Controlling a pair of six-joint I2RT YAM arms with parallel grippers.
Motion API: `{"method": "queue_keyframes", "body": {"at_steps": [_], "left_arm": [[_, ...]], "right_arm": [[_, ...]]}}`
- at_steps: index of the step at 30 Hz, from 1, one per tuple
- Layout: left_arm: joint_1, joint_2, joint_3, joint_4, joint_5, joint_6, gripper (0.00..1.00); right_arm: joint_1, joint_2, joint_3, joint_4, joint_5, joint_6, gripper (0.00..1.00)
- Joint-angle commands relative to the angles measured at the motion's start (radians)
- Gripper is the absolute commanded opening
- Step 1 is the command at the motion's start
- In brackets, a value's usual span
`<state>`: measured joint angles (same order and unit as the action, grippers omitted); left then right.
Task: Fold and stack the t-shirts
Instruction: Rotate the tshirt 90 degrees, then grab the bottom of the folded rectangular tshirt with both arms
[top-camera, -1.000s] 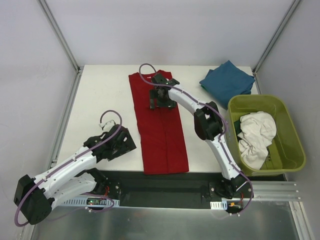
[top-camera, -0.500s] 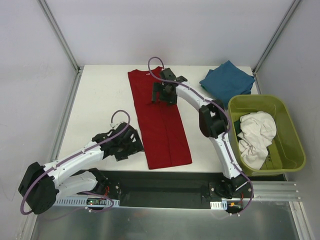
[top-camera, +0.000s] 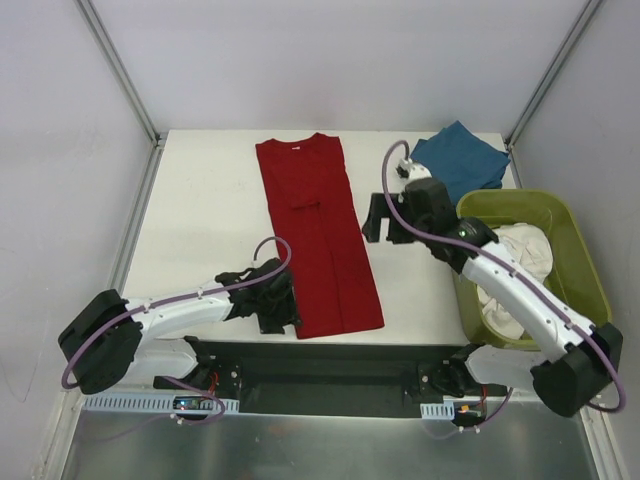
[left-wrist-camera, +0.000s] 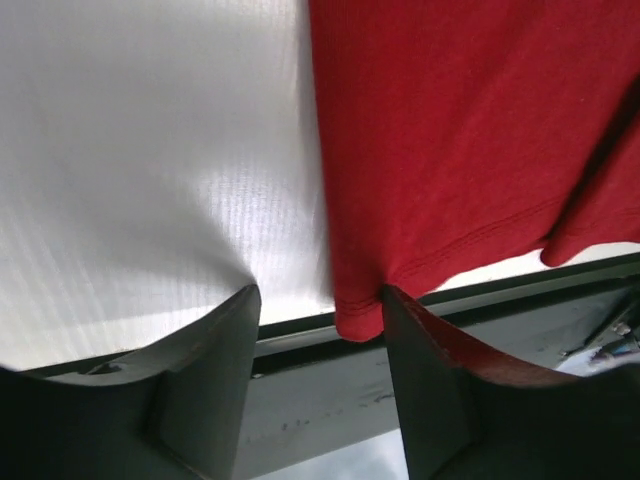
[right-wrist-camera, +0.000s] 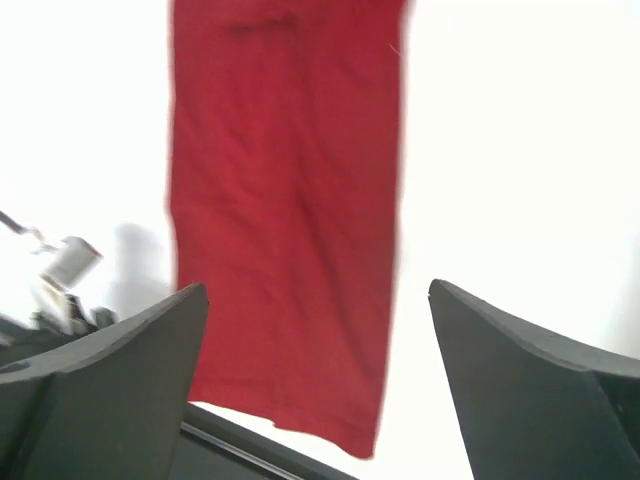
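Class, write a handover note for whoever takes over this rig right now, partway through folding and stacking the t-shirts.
Left gripper: open, straddling the near-left hem corner of the red shirt, not yet pinched.
Right gripper: open, empty, above the table right of the red shirt.
Red shirt: folded into a long strip, mid-table.
Teal shirt: folded, far right corner.
White shirt: crumpled in the green tub.
Remaining: fold red crosswise, fold white, stack all.

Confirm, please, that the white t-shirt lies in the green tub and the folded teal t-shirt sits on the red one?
Not quite: the top external view shows the teal t-shirt apart from the red t-shirt, at the far right corner of the table. The white t-shirt is in the green tub.
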<state>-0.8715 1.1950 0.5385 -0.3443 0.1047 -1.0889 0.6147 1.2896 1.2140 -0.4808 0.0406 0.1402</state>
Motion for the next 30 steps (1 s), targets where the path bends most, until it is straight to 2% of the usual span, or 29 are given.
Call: {"method": "queue_keyframes", "body": {"at_steps": [1,3,6,7,10,15,21,24,25,27,28,30], "left_arm": [[-0.017,0.06,0.009,0.042,0.03,-0.006,0.48],[-0.029,0.081,0.005,0.053,0.032,-0.003,0.46],[-0.04,0.104,-0.011,0.067,0.046,-0.009,0.33],[-0.041,0.107,-0.014,0.067,0.059,-0.008,0.22],[-0.046,0.109,-0.029,0.071,0.075,-0.008,0.0],[-0.046,0.054,-0.067,0.068,0.073,-0.032,0.0],[-0.047,0.003,-0.1,0.067,0.082,-0.06,0.0],[-0.046,-0.018,-0.11,0.062,0.073,-0.071,0.0],[-0.046,-0.023,-0.115,0.061,0.072,-0.074,0.0],[-0.046,-0.035,-0.123,0.059,0.07,-0.081,0.0],[-0.047,-0.038,-0.129,0.057,0.07,-0.086,0.0],[-0.046,-0.054,-0.135,0.057,0.069,-0.092,0.0]], "right_arm": [[-0.006,-0.149,-0.274,0.016,0.124,0.099,0.96],[-0.006,-0.2,-0.344,-0.011,0.127,0.134,0.96],[-0.006,-0.26,-0.442,-0.036,0.104,0.214,0.96],[-0.004,-0.282,-0.49,-0.029,0.085,0.234,0.96],[-0.006,-0.322,-0.574,0.005,0.01,0.251,0.97],[0.023,-0.342,-0.691,0.085,-0.188,0.291,0.99],[0.106,-0.23,-0.719,0.153,-0.228,0.331,0.93],[0.131,-0.196,-0.726,0.179,-0.238,0.367,0.82],[0.138,-0.191,-0.728,0.179,-0.24,0.374,0.75],[0.14,-0.171,-0.726,0.162,-0.24,0.378,0.68],[0.143,-0.165,-0.726,0.145,-0.24,0.381,0.59],[0.149,-0.153,-0.728,0.14,-0.248,0.38,0.52]]}}
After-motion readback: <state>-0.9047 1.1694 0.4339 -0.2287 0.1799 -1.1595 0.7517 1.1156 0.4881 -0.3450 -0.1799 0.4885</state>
